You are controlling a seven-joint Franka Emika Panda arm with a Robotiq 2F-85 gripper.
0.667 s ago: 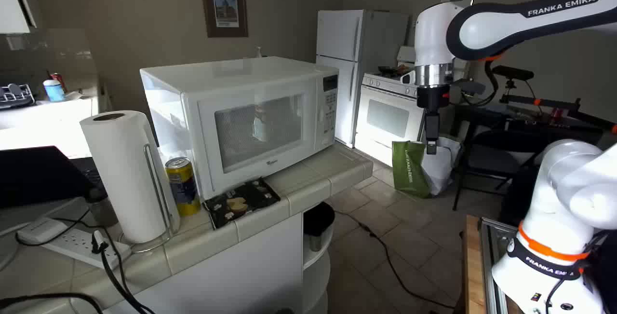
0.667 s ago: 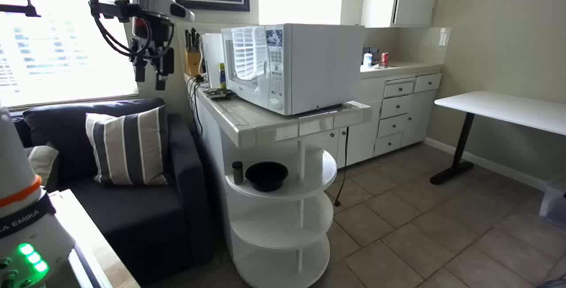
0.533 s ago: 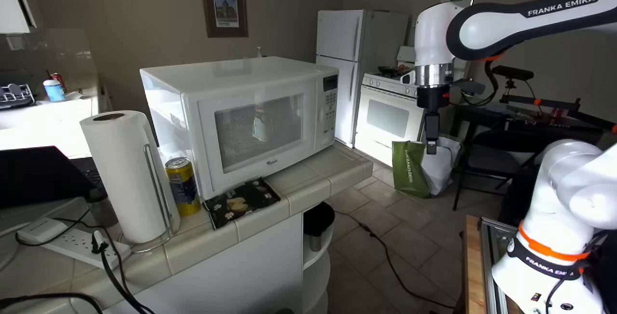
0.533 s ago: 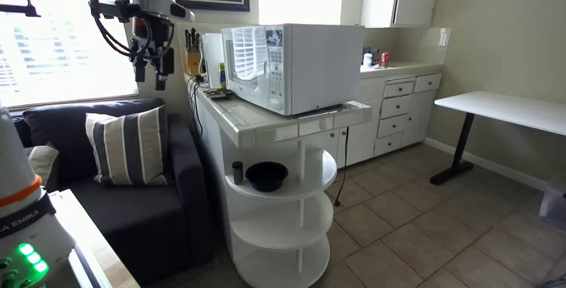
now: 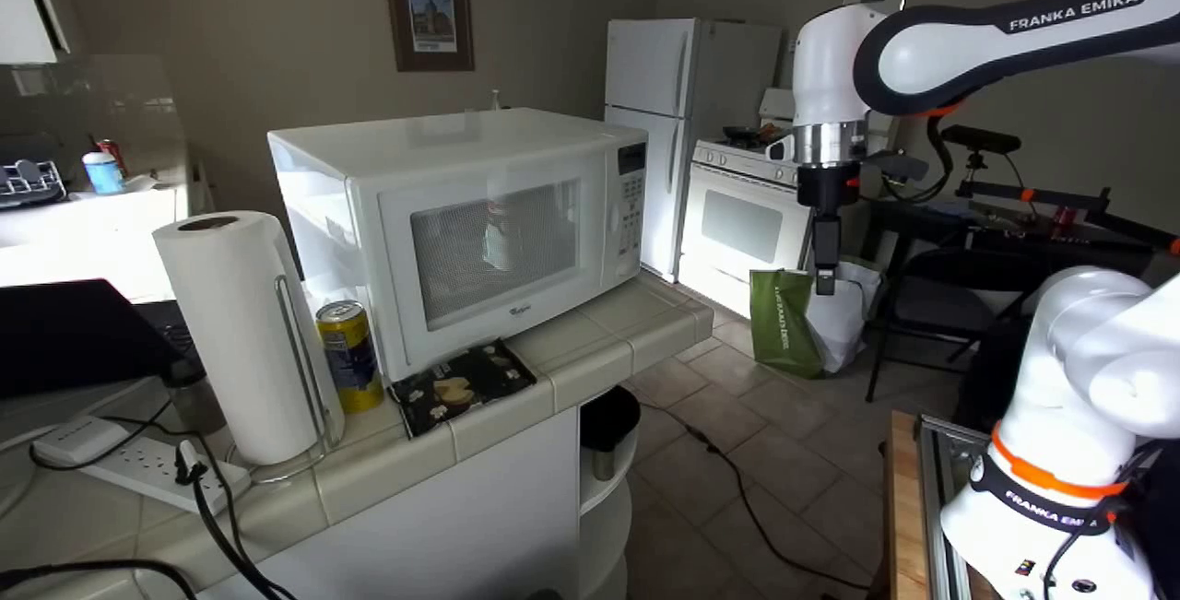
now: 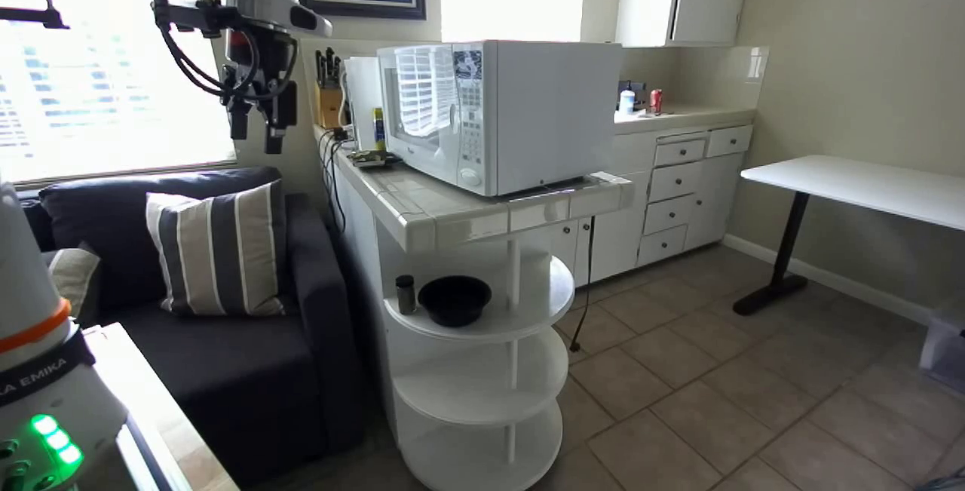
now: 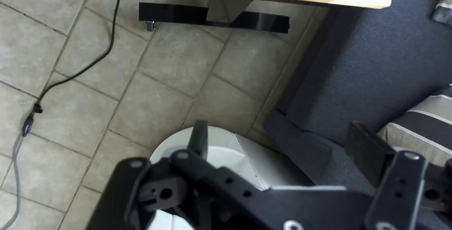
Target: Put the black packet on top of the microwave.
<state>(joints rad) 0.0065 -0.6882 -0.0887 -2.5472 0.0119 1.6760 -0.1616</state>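
The black packet (image 5: 464, 389), with yellowish and light markings, lies flat on the tiled counter in front of the microwave (image 5: 452, 153), at the door's lower left corner in that exterior view. In an exterior view the packet (image 6: 369, 159) shows small and edge-on at the front of the white microwave (image 6: 554, 118). The microwave's door is closed and its top is bare. My gripper (image 5: 825, 287) hangs in the air, pointing down, well apart from counter and packet. It also shows in an exterior view (image 6: 256, 140). In the wrist view its fingers (image 7: 278, 131) are wide apart with nothing between them.
A yellow can (image 5: 349, 357) and a paper towel roll (image 5: 249, 342) stand beside the packet. A power strip (image 5: 138, 466) with cables lies on the counter. Round shelves (image 6: 482, 370) sit at the counter's end; a sofa (image 6: 219, 370) stands alongside.
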